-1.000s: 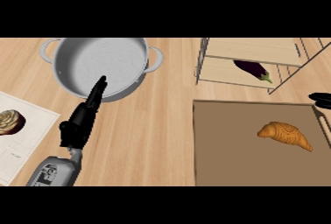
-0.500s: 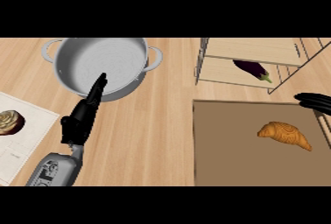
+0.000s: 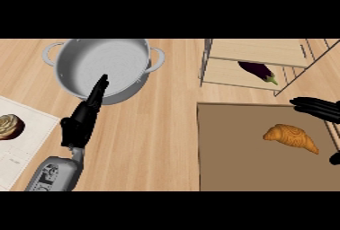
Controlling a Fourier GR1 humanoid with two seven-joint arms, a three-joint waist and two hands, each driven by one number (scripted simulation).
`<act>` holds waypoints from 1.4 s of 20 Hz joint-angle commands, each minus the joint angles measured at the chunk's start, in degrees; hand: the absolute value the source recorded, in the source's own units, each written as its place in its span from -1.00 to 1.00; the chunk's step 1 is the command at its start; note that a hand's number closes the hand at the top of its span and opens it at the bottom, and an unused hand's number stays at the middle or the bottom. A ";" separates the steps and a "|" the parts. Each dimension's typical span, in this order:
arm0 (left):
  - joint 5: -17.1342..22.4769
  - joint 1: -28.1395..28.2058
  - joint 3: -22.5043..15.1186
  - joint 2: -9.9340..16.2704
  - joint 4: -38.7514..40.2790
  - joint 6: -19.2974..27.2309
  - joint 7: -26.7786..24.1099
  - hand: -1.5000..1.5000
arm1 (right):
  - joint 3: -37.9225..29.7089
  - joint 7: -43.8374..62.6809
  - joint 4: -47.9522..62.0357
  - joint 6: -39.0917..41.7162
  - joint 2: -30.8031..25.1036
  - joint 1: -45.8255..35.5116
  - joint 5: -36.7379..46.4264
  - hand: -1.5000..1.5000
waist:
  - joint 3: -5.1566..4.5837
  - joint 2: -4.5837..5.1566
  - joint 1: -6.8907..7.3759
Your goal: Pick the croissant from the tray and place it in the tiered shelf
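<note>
Right hand [image 3: 317, 108] hovers spread wide beside the croissant [image 3: 291, 137] on the tray [image 3: 246, 157]; it should centre over the pastry, then close. Left hand [image 3: 83, 119] rests straight-fingered.

Grey forearm [image 3: 54, 173] w/ black robot hand [image 3: 81, 123]

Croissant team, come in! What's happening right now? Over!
Right hand open, above croissant. Left hand open, resting. Croissant on tray. Eggplant already in shelf.
</note>
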 commanded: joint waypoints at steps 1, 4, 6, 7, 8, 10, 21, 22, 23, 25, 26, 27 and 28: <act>-1.27 -0.90 -1.53 -2.44 0.85 0.51 2.22 0.00 | -0.56 -7.86 3.51 4.23 1.82 -2.30 0.88 -1.00 | -0.20 0.32 -0.01; -0.85 0.43 0.23 -1.86 4.71 -1.15 -2.85 0.00 | -0.52 -7.70 5.17 3.85 2.77 -2.94 1.83 -1.00 | -0.22 0.40 -0.11; -1.46 1.38 -0.12 -1.79 1.09 -0.04 0.84 0.00 | 0.94 -7.74 4.88 2.51 3.88 -2.02 3.23 -1.00 | -0.20 0.31 0.03; -1.63 -1.23 0.48 -1.76 2.85 -0.44 1.20 0.00 | 0.75 -7.24 4.03 2.22 4.45 -1.47 2.96 -1.00 | -0.22 0.30 -0.34; -2.62 1.96 -1.21 -3.06 1.15 0.54 -0.02 0.00 | 1.47 -4.66 3.35 2.92 5.61 -2.44 3.46 -1.00 | -0.23 0.25 -0.07; -0.35 -0.32 2.89 -0.93 4.96 -2.24 -2.85 0.00 | 1.18 -7.30 6.61 1.37 6.15 -3.06 5.02 -1.00 | -0.23 0.37 -0.16; -2.47 1.37 1.44 -2.71 0.84 -1.75 -0.13 0.00 | 2.47 -13.09 11.35 -5.00 6.35 -3.07 11.05 1.00 | -0.19 0.30 -0.12; -1.51 2.93 2.19 -1.14 -0.85 -2.99 0.71 0.00 | 2.36 -13.41 8.27 -6.13 5.30 -1.32 10.41 1.00 | -0.20 0.16 -0.28; -2.85 3.08 0.10 -3.79 0.22 -1.63 -1.46 0.00 | 2.05 -14.61 13.32 -7.35 7.31 -5.04 11.28 1.00 | -0.14 0.49 0.54; -3.09 -0.25 1.25 -3.41 0.14 -1.15 2.49 0.00 | 1.75 -11.64 9.87 -7.39 9.43 -4.97 10.66 1.00 | -0.18 0.30 -0.02; -1.33 0.96 2.86 -1.58 0.91 -3.73 1.04 0.00 | 1.29 -13.30 9.94 -7.58 8.41 -3.02 10.40 1.00 | -0.20 0.27 -0.22; -2.62 1.39 2.47 -3.12 2.70 -1.94 -1.56 0.00 | 0.99 -14.30 10.58 -6.91 8.32 -4.18 10.22 1.00 | -0.20 0.36 -0.14; -2.83 3.30 1.38 -2.42 -1.76 -2.48 1.21 0.00 | 1.03 -14.01 8.80 -8.13 8.46 -1.38 9.97 1.00 | -0.20 0.15 -0.23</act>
